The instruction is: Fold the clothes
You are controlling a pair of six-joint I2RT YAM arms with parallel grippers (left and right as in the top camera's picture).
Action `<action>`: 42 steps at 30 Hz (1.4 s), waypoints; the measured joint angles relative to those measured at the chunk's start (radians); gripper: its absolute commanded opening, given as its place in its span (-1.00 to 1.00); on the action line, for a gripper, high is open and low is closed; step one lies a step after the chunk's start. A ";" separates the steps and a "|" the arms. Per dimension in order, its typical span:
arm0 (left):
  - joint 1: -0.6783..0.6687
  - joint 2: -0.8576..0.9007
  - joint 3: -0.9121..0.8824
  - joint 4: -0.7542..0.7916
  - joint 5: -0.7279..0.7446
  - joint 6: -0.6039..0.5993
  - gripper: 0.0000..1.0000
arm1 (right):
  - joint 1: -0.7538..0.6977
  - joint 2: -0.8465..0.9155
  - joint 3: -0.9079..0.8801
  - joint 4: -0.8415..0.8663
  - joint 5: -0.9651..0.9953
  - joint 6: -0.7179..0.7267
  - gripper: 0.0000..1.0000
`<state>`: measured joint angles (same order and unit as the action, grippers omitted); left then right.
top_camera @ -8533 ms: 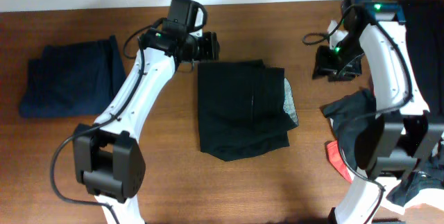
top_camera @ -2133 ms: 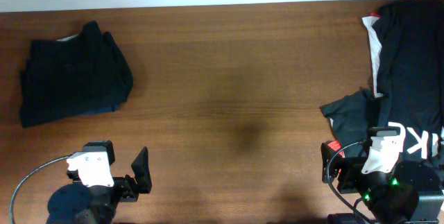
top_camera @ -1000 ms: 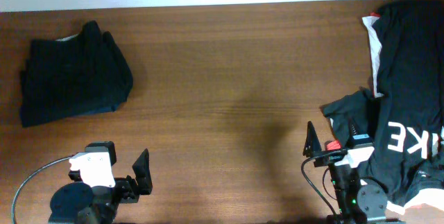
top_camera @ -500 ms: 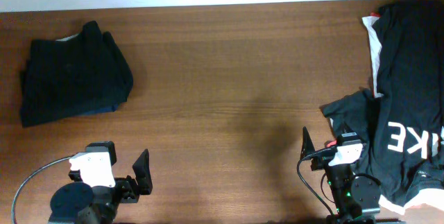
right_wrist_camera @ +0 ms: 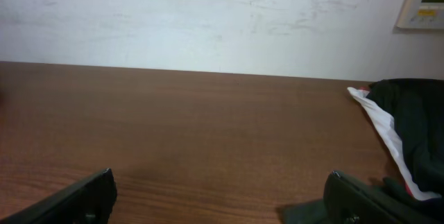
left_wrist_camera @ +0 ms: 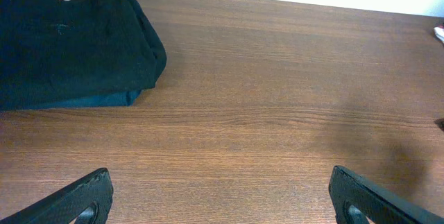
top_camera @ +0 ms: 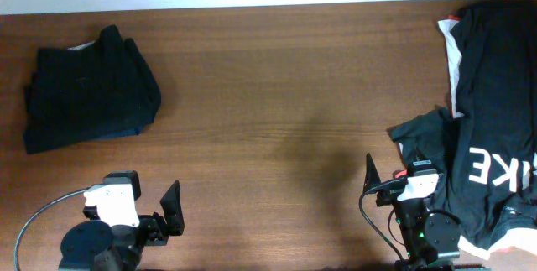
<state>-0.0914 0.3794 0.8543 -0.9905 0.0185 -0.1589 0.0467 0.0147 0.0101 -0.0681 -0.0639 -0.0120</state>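
Note:
A folded stack of black clothes (top_camera: 88, 86) with a navy piece showing under it lies at the table's far left, seen also in the left wrist view as the stack (left_wrist_camera: 69, 44). An unfolded heap of clothes (top_camera: 495, 95), black with white trim, white lettering and a red bit (top_camera: 404, 175), covers the right side. My left gripper (left_wrist_camera: 222, 200) is open over bare wood at the near edge, one finger (top_camera: 170, 208) showing. My right gripper (top_camera: 394, 174) is open and holds nothing, right beside the heap's near-left edge; the heap's white trim (right_wrist_camera: 385, 130) lies ahead to its right.
The brown wooden table (top_camera: 285, 95) runs between the stack and the heap. A pale wall (right_wrist_camera: 208, 16) rises behind its far edge, with a small white panel (right_wrist_camera: 424, 1) on it. The left arm's cable (top_camera: 33, 216) loops at the near-left corner.
The black garment once in the middle now lies on the left stack, and both arms are back at the near edge. Over the last second the right gripper shifted slightly; the left stayed still.

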 measured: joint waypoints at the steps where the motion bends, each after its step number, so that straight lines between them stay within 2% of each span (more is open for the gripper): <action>1: 0.000 0.000 0.000 0.000 0.000 0.000 0.98 | 0.000 0.000 0.000 0.000 0.000 0.000 0.97; 10: 0.000 -0.002 -0.002 -0.021 -0.008 0.000 0.98 | 0.000 0.000 0.000 0.000 0.000 0.000 0.97; 14: 0.000 -0.063 -0.081 0.008 -0.050 0.000 0.98 | 0.000 0.000 0.000 0.000 0.000 0.000 0.97; 18: 0.000 -0.192 -0.290 0.163 -0.074 0.000 0.98 | 0.000 0.000 0.000 0.000 0.000 0.000 0.97; 22: 0.000 -0.319 -0.533 0.408 -0.080 0.000 0.98 | 0.000 -0.001 0.000 0.000 0.000 0.000 0.98; 25: 0.000 -0.353 -0.652 0.556 -0.082 0.000 0.98 | 0.000 -0.001 0.000 0.000 0.000 0.000 0.97; 30: 0.000 -0.363 -0.801 0.890 -0.084 0.000 0.98 | 0.000 -0.002 0.000 0.000 0.000 0.000 0.97; 32: 0.000 -0.365 -0.826 0.925 -0.084 0.000 0.98 | 0.000 -0.002 0.000 0.000 0.000 0.000 0.97; 42: 0.000 -0.365 -0.838 0.912 -0.075 0.000 0.98 | 0.000 -0.002 0.000 0.000 0.000 0.000 0.97</action>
<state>-0.0914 0.0147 0.0166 -0.0784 -0.0563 -0.1589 0.0471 0.0128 0.0101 -0.0681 -0.0635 -0.0120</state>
